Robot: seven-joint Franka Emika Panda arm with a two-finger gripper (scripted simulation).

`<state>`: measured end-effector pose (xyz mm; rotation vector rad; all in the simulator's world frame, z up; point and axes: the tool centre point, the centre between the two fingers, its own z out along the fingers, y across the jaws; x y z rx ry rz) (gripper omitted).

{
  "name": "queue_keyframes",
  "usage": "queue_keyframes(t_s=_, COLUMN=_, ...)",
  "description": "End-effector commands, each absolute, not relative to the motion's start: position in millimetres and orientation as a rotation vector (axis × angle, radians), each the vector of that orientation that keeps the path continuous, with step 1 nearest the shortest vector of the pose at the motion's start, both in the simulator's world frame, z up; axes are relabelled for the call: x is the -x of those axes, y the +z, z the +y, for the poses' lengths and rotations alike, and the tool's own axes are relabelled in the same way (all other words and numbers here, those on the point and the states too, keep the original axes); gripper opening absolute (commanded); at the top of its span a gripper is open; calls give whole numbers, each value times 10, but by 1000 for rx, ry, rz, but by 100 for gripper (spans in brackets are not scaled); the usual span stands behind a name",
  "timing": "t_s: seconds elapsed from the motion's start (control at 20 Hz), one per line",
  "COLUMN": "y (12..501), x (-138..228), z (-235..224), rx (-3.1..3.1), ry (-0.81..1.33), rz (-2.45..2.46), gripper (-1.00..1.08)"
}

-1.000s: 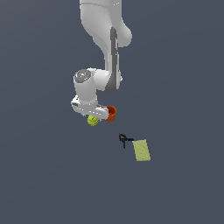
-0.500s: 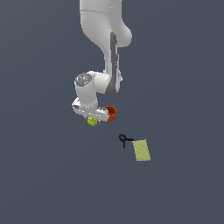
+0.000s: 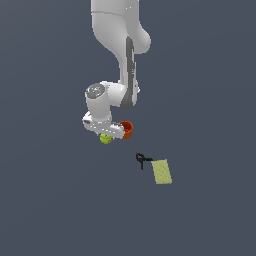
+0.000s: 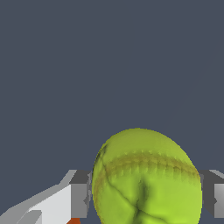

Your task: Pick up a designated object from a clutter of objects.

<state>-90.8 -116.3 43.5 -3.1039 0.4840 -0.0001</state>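
The yellow-green ball (image 3: 105,139) with faint seam lines sits right under my hand, next to the orange-red cup (image 3: 127,129). My gripper (image 3: 107,136) is down over the ball. In the wrist view the ball (image 4: 146,179) fills the gap of the gripper (image 4: 146,194), and the grey fingers (image 4: 80,192) press against both of its sides. A sliver of the cup (image 4: 73,221) shows beside one finger. I cannot tell whether the ball rests on the floor or is lifted.
A small black clamp (image 3: 142,160) lies towards the exterior view's right of the ball, with the pale yellow-green flat rectangle (image 3: 161,171) just beyond it. The floor is plain dark grey.
The hand sank slightly over the ball earlier and has since stayed still. The ball, cup, clamp and rectangle have not moved.
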Motion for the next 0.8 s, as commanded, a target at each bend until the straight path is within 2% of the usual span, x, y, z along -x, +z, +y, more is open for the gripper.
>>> queue_keyframes(t_s=0.0, y=453, x=898, z=-1161, rx=3104, ry=-1, rz=484, gripper=-100)
queue_keyframes(t_s=0.4, y=702, x=794, z=-1123, rx=3104, ry=-1, rz=484, gripper=-100)
queue_keyframes(t_s=0.75, y=1152, x=605, z=-1059, rx=3106, ry=-1, rz=486, gripper=-100)
